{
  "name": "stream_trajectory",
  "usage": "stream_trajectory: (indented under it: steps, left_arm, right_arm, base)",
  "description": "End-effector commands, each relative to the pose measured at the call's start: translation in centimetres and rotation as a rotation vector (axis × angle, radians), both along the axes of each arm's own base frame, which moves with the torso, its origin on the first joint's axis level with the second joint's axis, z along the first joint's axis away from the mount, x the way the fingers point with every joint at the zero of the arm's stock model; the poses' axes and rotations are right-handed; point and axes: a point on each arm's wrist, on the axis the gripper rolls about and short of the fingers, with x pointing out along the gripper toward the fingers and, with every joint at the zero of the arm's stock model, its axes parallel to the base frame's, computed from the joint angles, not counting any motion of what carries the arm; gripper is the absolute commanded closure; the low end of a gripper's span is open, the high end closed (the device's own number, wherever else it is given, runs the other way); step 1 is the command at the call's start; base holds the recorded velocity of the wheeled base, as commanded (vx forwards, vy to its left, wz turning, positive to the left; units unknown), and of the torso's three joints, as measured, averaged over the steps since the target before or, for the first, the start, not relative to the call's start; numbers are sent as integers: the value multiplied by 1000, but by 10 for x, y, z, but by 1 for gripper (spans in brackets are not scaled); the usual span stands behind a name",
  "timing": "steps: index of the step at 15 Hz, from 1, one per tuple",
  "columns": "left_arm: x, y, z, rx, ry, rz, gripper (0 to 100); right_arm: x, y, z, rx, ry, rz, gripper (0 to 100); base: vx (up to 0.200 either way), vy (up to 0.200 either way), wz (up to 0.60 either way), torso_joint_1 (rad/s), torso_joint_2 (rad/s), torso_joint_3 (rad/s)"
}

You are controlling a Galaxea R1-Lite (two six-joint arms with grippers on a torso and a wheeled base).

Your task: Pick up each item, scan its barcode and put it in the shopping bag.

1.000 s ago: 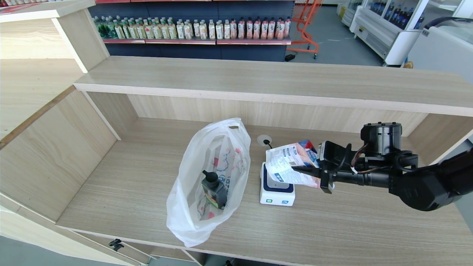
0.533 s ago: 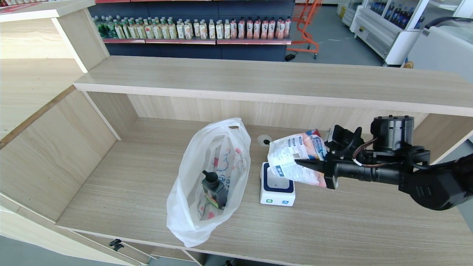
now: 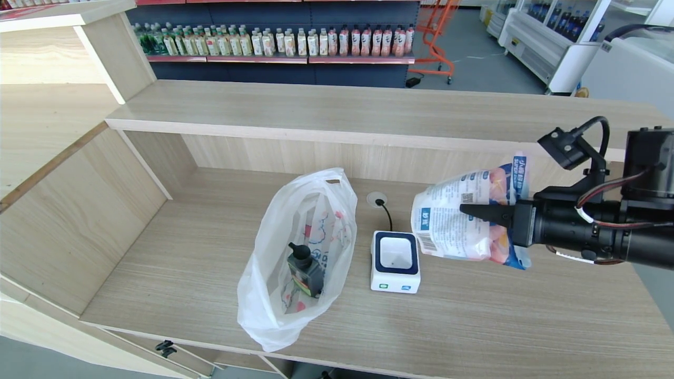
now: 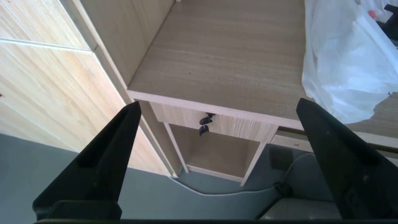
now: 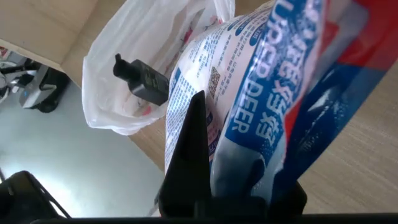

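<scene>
Fingers [image 3: 482,213] of the right gripper [image 3: 467,210] pinch the snack packet [image 3: 453,229], held right of centre frame beside the scanner [image 3: 395,261]; carrying it well likely means staying high, then releasing squarely over the shopping bag [image 3: 258,287].

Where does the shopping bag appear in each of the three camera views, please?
Head view: shopping bag lying open on the counter, left of the scanner.
Left wrist view: shopping bag draped over the counter's front edge.
Right wrist view: shopping bag behind the held packet, pump bottle inside.
Shared landmark: the counter.
</scene>
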Motion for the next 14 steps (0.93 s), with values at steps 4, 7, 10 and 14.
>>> stream_trajectory:
  steps: [4,7,10,14]
  left_arm:
    - [0,0,0,0,0,1,0]
    - [0,0,0,0,0,1,0]
    - [0,0,0,1,0,0,0]
    - [0,0,0,-5,-1,1,0]
  right_arm:
    - [-12,0,8,77,24,-3,100]
    - [-13,1,6,80,36,-4,100]
    - [-14,0,7,120,66,-17,100]
    - [-4,4,-1,130,119,-26,100]
  base:
    - [0,0,0,0,0,0]
    - [0,0,0,0,0,0]
    - [0,0,0,0,0,0]
    - [0,200,0,1,0,4]
